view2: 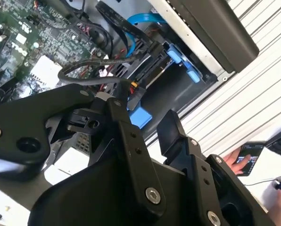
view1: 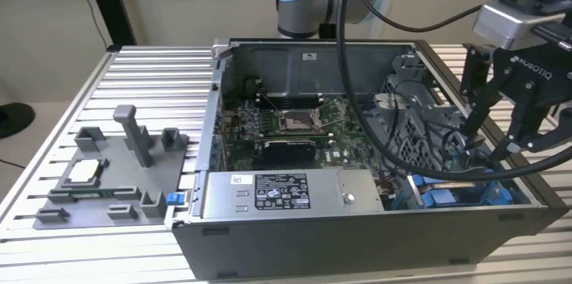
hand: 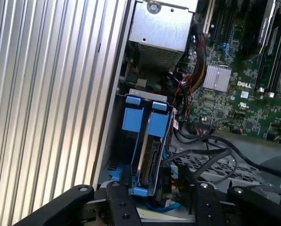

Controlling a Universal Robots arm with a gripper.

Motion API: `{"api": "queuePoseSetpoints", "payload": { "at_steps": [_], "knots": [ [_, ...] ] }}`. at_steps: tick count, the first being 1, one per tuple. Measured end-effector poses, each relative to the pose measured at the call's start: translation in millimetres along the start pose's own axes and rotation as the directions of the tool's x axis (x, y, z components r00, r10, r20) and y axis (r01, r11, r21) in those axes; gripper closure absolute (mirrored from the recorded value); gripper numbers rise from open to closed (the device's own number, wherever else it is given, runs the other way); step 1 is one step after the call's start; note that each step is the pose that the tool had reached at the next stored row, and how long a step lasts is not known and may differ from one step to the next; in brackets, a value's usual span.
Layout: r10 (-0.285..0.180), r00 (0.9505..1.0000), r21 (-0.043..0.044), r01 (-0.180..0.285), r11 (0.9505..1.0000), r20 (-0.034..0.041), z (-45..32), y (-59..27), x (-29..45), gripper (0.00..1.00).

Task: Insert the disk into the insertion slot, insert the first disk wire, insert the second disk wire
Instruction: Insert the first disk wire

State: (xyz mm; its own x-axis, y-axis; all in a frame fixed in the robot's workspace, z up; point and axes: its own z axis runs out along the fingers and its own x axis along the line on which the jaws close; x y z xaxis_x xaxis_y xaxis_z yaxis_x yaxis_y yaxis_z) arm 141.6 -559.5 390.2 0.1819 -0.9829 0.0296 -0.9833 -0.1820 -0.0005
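Hovering spread hand [hand: 155,186], disk [hand: 152,150] in insertion slot [hand: 131,117] just beneath

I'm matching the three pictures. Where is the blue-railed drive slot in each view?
Exterior view: slot in the case's near corner, at the exterior view's right, under the tool.
First wrist view: slot between case wall and motherboard.
Second wrist view: slot beside the case's rim.
Shared landmark: the green motherboard.

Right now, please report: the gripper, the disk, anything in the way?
Gripper open, low over the insertion slot. Disk sits in it, blue carrier showing. Black cables lie close beside the slot.
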Motion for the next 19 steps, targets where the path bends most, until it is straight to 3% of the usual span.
{"api": "queuePoseSetpoints", "payload": {
  "at_steps": [4, 19],
  "knots": [
    [0.0, 1.0, 0.0045, 0.0, 1.0, -0.0008, 0.0, 0.0, 0.0, 0.0],
    [0.0, 1.0, 0.0061, 0.0, 1.0, -0.0046, 1.1, 3.5, -0.8, 0.0]
  ]
}}
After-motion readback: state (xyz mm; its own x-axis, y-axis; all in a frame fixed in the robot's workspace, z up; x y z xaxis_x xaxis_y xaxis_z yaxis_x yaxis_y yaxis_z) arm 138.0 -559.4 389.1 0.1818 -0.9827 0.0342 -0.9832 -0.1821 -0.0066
